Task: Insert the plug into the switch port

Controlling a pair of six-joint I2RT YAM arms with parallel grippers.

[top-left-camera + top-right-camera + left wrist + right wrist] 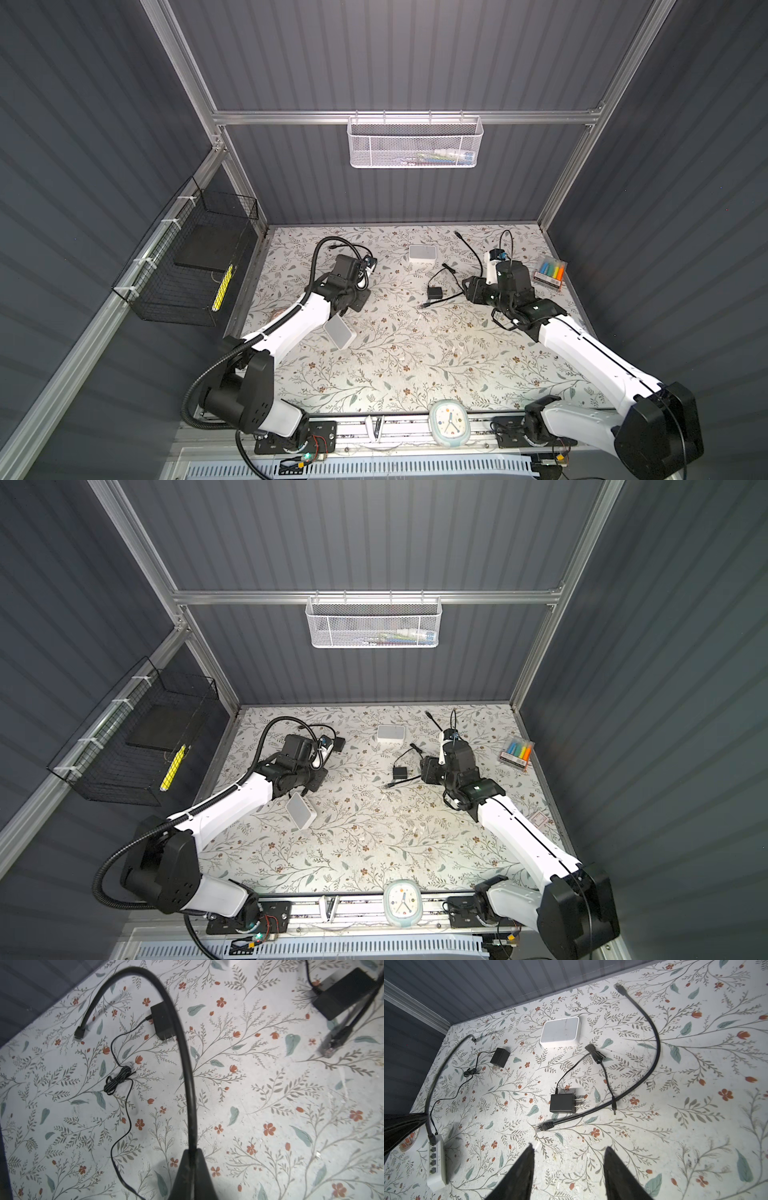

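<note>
Cable (188,1076) sits in my left tool (192,1152), closed on it; its plug (79,1032) lies at ten o'clock on the surface (415,374), switch (340,332) at nine. My right tool (569,1151) is open.

near switch (340,331) left | far switch (422,253) back-centre | adapter (435,293) before it | markers (549,272) right

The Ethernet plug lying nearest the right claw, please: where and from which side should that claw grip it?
Probably its ribbed boot, from straight above, the open right claw pinching across the cable. The Ethernet plug lies flat and the power adapter sits close alongside, crowding a sideways approach.
</note>
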